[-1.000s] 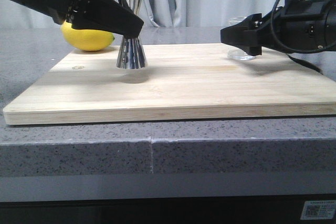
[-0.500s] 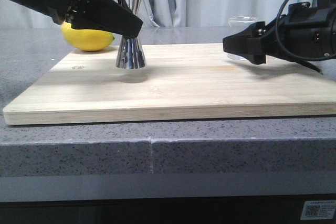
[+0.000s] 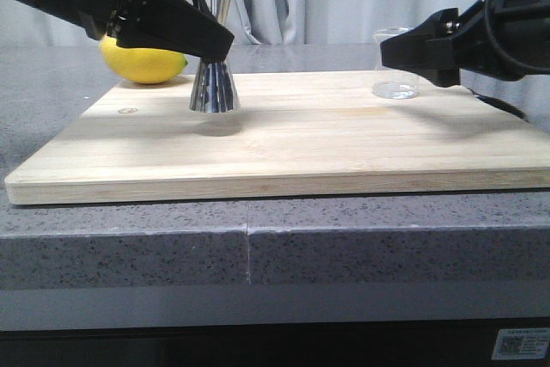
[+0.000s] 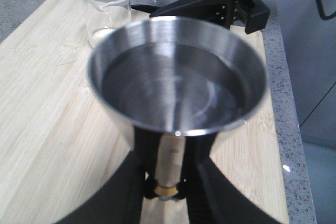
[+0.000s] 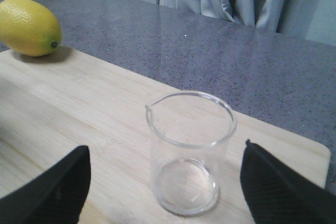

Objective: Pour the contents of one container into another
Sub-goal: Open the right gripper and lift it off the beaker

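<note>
The steel jigger [image 3: 215,88] is held upright just above the left part of the wooden board [image 3: 301,143]. My left gripper [image 3: 215,45] is shut on its gold-banded waist. In the left wrist view the jigger [image 4: 178,77] has its bowl facing the camera, with what looks like clear liquid inside, and the left gripper [image 4: 167,187] clamps the waist. The glass beaker [image 3: 395,88] stands upright at the board's back right and looks empty. My right gripper [image 3: 404,49] hovers open just in front of its upper part. In the right wrist view the beaker [image 5: 189,156] stands between the spread fingers of the right gripper [image 5: 165,148], which do not touch it.
A yellow lemon [image 3: 142,62] lies on the board's back left corner, right behind my left arm; the right wrist view shows the lemon [image 5: 29,27] too. Curtains hang behind the counter. The beaker [image 4: 105,11] stands beyond the jigger.
My right gripper has shifted a little to the right and still partly hides the beaker, which stays on the board. The left gripper and jigger have not moved.
</note>
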Tool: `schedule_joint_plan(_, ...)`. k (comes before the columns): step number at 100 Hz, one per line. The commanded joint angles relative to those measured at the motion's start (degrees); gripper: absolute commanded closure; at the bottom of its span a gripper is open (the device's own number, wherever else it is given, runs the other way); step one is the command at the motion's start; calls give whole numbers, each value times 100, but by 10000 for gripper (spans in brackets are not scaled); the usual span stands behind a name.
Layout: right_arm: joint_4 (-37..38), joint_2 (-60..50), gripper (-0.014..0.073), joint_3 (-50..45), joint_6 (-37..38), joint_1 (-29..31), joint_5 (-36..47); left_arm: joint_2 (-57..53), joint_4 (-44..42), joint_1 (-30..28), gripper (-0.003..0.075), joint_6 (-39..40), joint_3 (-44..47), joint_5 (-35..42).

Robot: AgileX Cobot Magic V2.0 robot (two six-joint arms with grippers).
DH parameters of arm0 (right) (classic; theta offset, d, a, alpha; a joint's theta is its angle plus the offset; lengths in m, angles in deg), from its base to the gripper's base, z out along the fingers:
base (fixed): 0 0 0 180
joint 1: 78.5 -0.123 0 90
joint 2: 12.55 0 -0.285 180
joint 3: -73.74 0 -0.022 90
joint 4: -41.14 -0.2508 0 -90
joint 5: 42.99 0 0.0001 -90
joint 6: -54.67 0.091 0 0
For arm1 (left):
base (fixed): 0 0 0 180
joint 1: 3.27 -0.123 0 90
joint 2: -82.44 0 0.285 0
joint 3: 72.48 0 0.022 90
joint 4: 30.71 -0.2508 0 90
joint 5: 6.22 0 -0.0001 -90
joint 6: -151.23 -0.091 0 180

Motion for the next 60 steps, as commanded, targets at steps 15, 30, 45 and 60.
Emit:
schedule_joint_plan(15,-191,-709,58,-235,25,23,196,-303,422,-8,730,69,-178,-212)
schedule_joint_plan(30,-227,-1213,58,-526,152,23,6,-303,422,-8,730,69,-178,-212)
schedule_joint_plan(45,-227,-1846,58,-727,276,23,-311,-303,433,-8,730,69,-178,-151)
schedule_joint_plan(60,-180,-2537,58,-766,697,23,-771,-303,478,-8,730,69,-178,-71)
